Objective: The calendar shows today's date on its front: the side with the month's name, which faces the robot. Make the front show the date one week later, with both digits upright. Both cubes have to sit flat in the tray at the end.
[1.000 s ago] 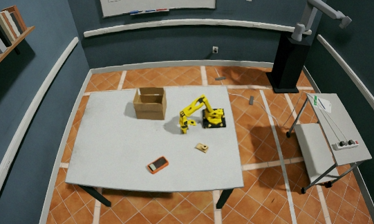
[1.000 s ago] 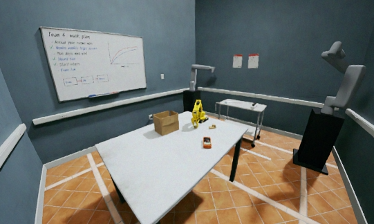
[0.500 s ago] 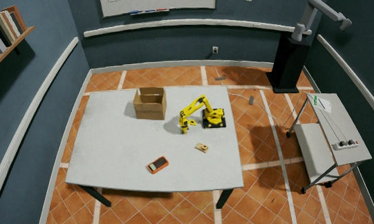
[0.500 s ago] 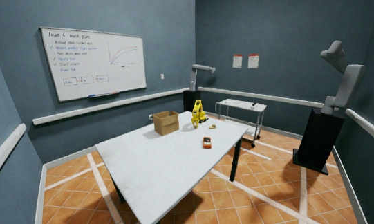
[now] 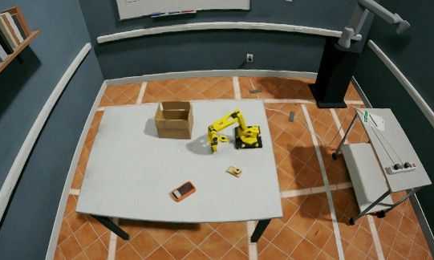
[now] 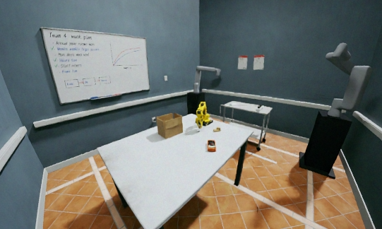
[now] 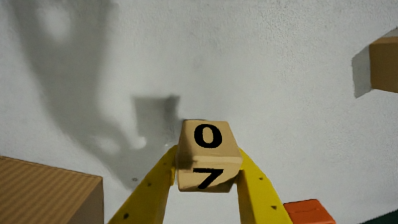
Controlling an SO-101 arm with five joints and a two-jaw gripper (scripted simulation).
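My gripper (image 7: 207, 161) (image 5: 214, 149) is shut on a wooden cube (image 7: 210, 144) in the wrist view. The cube shows a black 0 on one side and a black 7 on the side below it, both upright in that view. Its shadow lies beside it on the table, and the cube appears raised a little. The wooden calendar (image 5: 233, 173) (image 6: 217, 130) stands nearer the front edge of the table, apart from the gripper. A plain wooden part of it (image 7: 385, 67) shows at the right edge of the wrist view. Its month name and digits cannot be read.
An open cardboard box (image 5: 175, 132) (image 6: 171, 130) (image 7: 55, 190) stands on the table on the other side of the gripper from the calendar. An orange device with a dark face (image 5: 184, 190) (image 6: 211, 145) lies farther out on the table; its orange corner (image 7: 307, 212) shows in the wrist view.
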